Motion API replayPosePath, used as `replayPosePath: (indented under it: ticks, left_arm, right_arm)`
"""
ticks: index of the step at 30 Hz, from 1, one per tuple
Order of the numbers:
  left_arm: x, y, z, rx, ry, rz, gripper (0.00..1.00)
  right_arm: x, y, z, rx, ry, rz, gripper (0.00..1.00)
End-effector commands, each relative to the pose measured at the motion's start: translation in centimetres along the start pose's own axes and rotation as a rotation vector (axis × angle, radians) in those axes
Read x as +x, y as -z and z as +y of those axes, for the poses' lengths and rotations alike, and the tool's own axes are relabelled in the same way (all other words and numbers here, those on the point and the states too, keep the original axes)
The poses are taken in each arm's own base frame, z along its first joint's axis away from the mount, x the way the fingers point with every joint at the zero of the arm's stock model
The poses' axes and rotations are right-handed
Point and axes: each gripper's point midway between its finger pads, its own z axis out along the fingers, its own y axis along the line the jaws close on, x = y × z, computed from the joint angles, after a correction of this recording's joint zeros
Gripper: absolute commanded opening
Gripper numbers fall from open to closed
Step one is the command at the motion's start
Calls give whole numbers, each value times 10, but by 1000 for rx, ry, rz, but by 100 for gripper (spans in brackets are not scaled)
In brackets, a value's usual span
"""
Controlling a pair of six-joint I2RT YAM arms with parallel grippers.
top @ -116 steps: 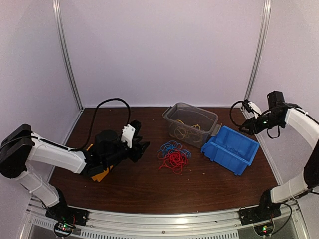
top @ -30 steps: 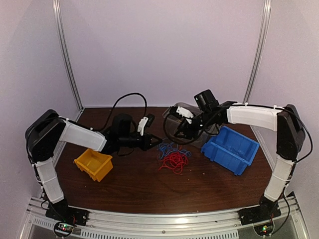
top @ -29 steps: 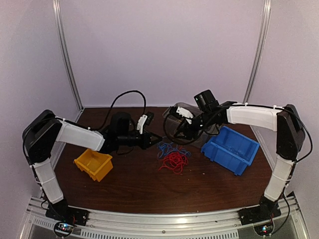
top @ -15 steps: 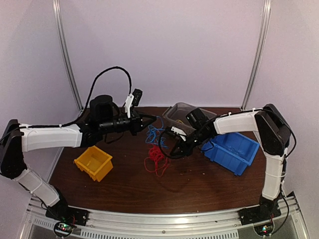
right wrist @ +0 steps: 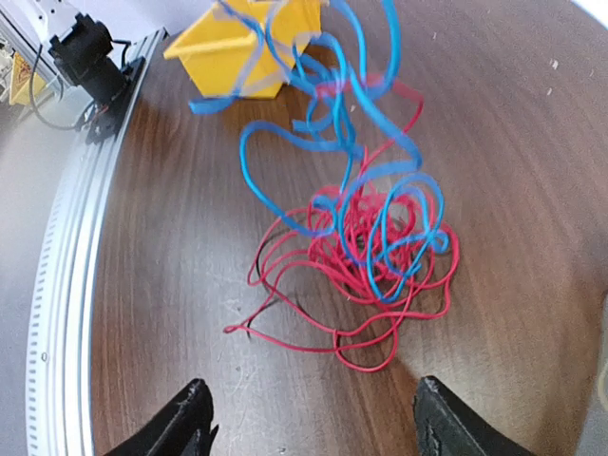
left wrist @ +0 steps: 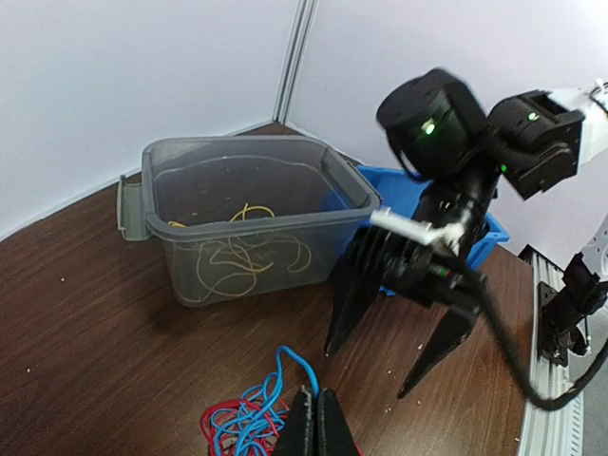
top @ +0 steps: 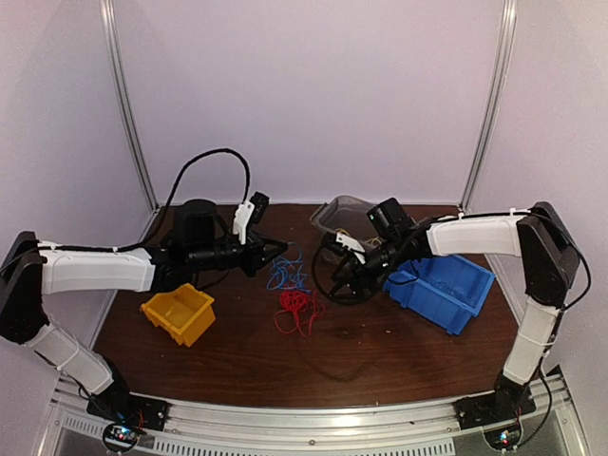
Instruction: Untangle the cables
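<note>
left gripper (left wrist: 315, 423) clenched on a blue strand, lifting the cables (top: 296, 304) in front of the clear tub (top: 366, 228), red loops lowest. right gripper (right wrist: 313, 413) spread wide, nearer the tub. probably the separating step; next, need to pinch red and pull apart.

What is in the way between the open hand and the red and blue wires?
Nothing that shows. In the right wrist view only bare table lies between the open right hand and the red and blue wires. The left hand is shut on some blue strands, holding them up.
</note>
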Motion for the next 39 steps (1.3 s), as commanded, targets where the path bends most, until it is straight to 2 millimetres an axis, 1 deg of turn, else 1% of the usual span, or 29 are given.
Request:
replayPosePath:
  ticks: [1,3,7,12,16,20,23,25,27,29,32,33,34,37,38,39]
  left_arm:
    - [1,0,2,-16,-7,-18,0]
    - [2,0,6,-36,-9,-18,0]
    - [1,2,11,-71,14,-22,0]
    - [1,5,18,-116,75,-19,0]
    - [7,8,21,-132,84,-13,0]
    - [2,16,19,-133,77,-48,0]
    - [-6,22,18,-147,67,-70,0]
    - [-12,26,17,-154,56,-81,0]
    - [-19,31,16,-162,47,-95,0]
    - [-30,39,14,-169,41,-120,0]
    - [-55,55,12,-206,18,-172,0]
    - [-67,64,11,-219,5,-200,0]
    - [-77,71,10,-235,-11,-221,0]
    - [-107,90,8,-283,-59,-275,0]
    - [-118,96,4,-284,-76,-291,0]
    - [-130,103,6,-317,-92,-312,0]
  right_arm:
    - [-42,18,6,49,141,-101,76]
    - [-41,5,4,47,135,-73,82]
    - [-36,-24,0,60,137,-40,83]
    - [-52,-40,-3,90,198,-98,82]
    - [-62,-54,-3,80,212,-118,83]
    - [-65,-72,-11,106,154,-134,82]
    - [-61,-84,-26,169,66,-157,79]
    - [-52,-94,-34,189,20,-149,68]
    - [-40,-104,-40,212,-12,-125,51]
    - [-29,-112,-43,209,-42,-109,36]
    - [-16,-117,-41,194,-76,-105,9]
    - [-13,-119,-40,186,-83,-102,2]
    - [-9,-120,-40,184,-89,-97,0]
    - [1,-124,-41,184,-110,-76,0]
    - [5,-126,-42,184,-116,-66,0]
    - [9,-128,-42,180,-123,-55,0]
